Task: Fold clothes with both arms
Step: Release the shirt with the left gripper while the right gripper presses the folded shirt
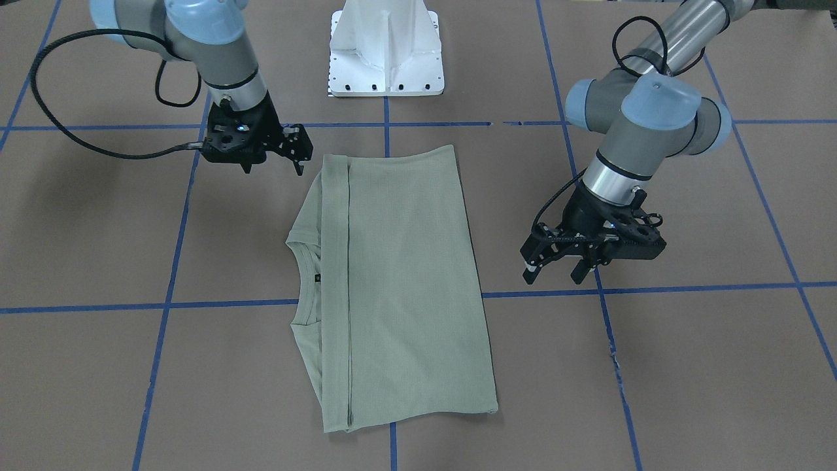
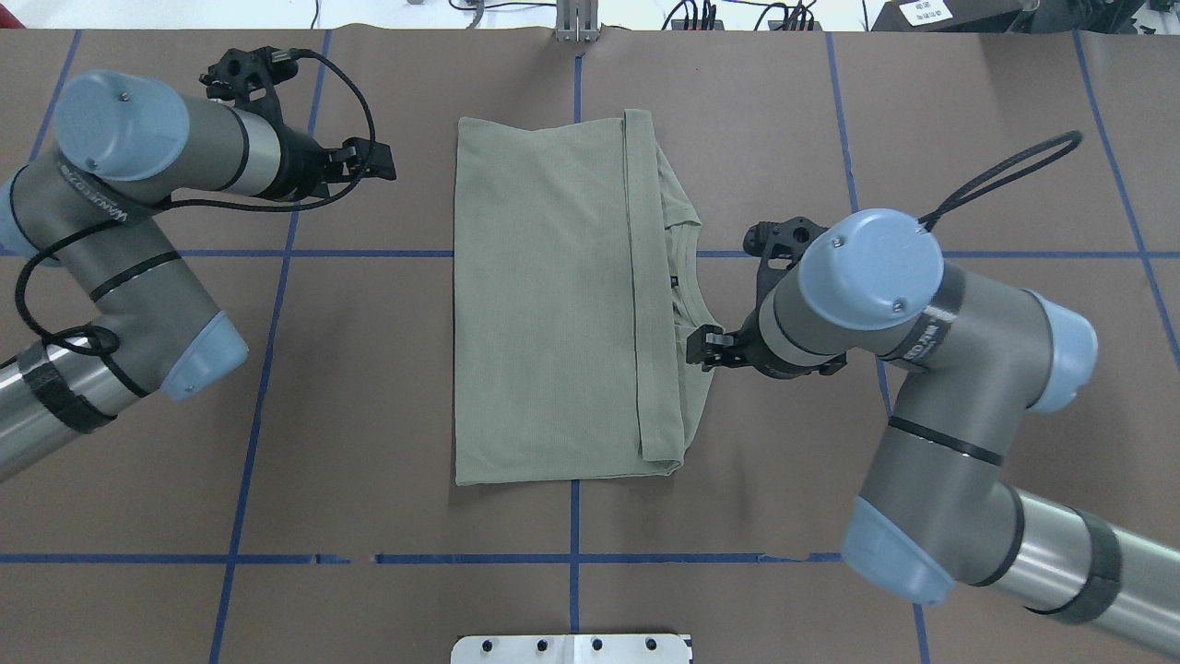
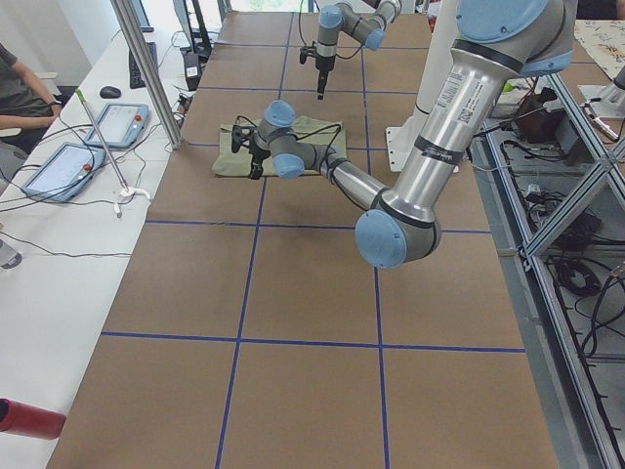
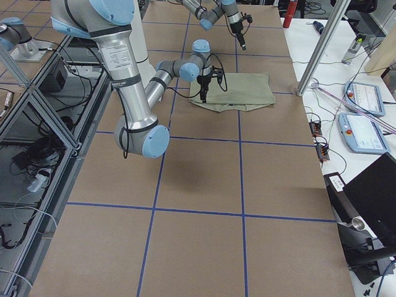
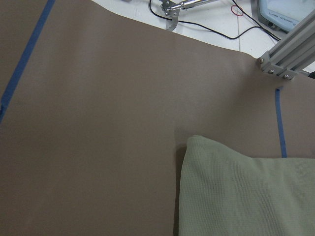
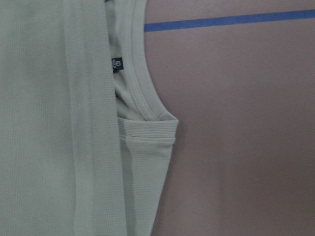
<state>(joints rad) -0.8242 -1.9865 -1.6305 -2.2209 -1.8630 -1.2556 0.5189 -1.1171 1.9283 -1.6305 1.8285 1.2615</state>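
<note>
Jaws parted and empty on both arms. Sage-green shirt (image 2: 544,304) flat on the worktop (image 2: 369,415), folded to a rectangle, collar (image 6: 141,83) showing. Risks bunching or springing open on pinching only the top layer or lifting unevenly. Left arm (image 2: 129,267) poised beside the far corner, right arm (image 2: 959,369) angled down beside the collar.

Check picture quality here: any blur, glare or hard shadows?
Front-facing: sharp, even light, only soft shadows on the table. Overhead: sharp, with a thin shadow along the shirt edges. Left wrist: the white surface beyond the table is bright, nearly washed out. Right wrist: close and soft, label unreadable. Side views: shirt small, detail lost.
</note>
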